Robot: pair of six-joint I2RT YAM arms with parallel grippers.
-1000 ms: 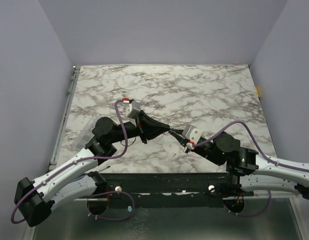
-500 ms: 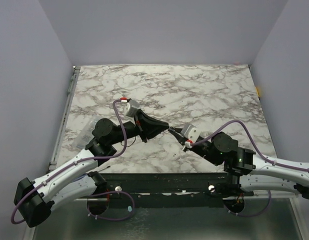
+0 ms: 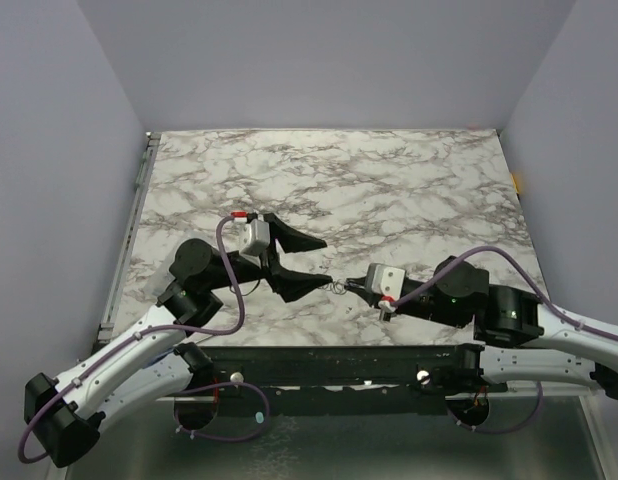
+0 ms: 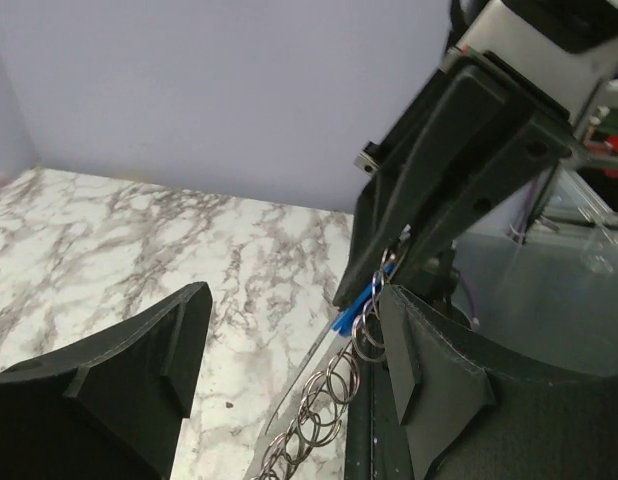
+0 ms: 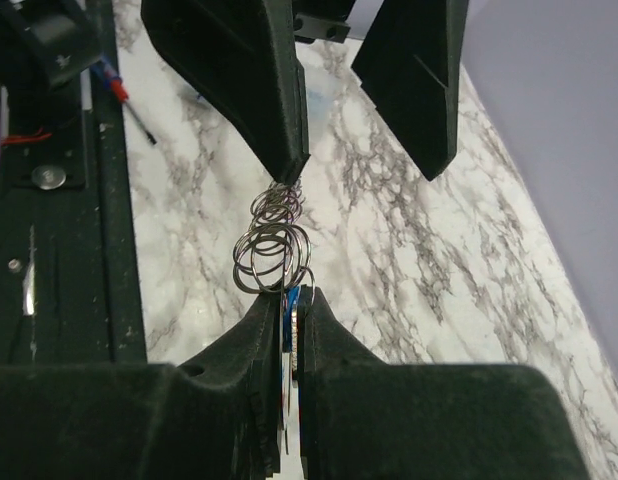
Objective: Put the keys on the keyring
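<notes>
My right gripper (image 5: 294,300) is shut on a tiny blue-headed key (image 5: 292,318), pinched upright between its black fingers. A chain of linked silver rings (image 5: 274,240) runs from that key up to one fingertip (image 5: 284,165) of my left gripper. The left gripper (image 3: 314,263) is open, jaws spread wide. In its wrist view the ring chain (image 4: 324,395) and blue key (image 4: 351,312) lie by its right finger (image 4: 439,390). A thin pale curved wire (image 4: 290,389) beside the chain may be the keyring; I cannot tell. The two grippers face each other near the table's front edge.
A clear plastic packet (image 3: 169,268) lies at the marble table's left edge. The black mounting rail (image 3: 329,355) runs along the near edge just below both grippers. Lilac walls close in three sides.
My left gripper has opened from shut and pulled back toward the left. The right gripper has shifted down toward the front edge, still holding the key and chain.
</notes>
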